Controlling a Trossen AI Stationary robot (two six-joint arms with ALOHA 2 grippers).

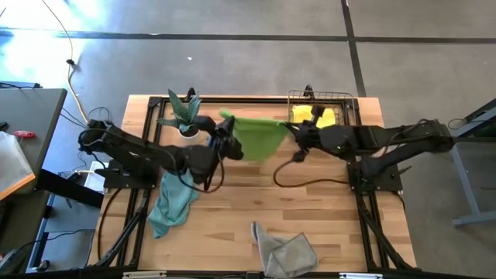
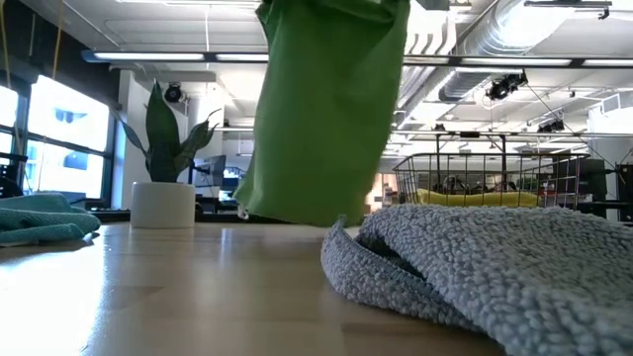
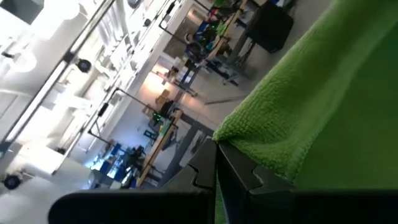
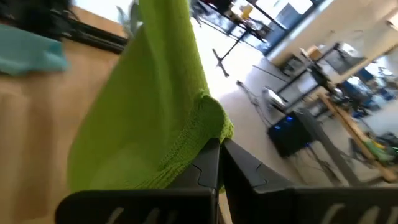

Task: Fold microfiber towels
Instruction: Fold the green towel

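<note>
my left gripper (image 1: pixel 225 138) clamped on one top corner of the green towel (image 1: pixel 258 136); my right gripper (image 1: pixel 293 132) clamped on the other top corner; towel stretched between them, hanging above the table (image 1: pixel 325 225), just in front of the plant (image 1: pixel 184 113) and to its right; low view shows its lower edge clear of the wood; left wrist view: towel (image 3: pixel 323 106) edge pinched in my dark fingers (image 3: pixel 239 177); right wrist view: same, corner (image 4: pixel 208 127) bunched at the fingertips (image 4: pixel 214 168); teal towel (image 1: pixel 172 203) crumpled in front of the plant, under my left arm; grey towel (image 1: pixel 285 252) heaped at the near edge, well off from the plant; yellow towel (image 1: pixel 319 116) in the basket (image 1: pixel 353 103), right of the plant, along the same far edge
</note>
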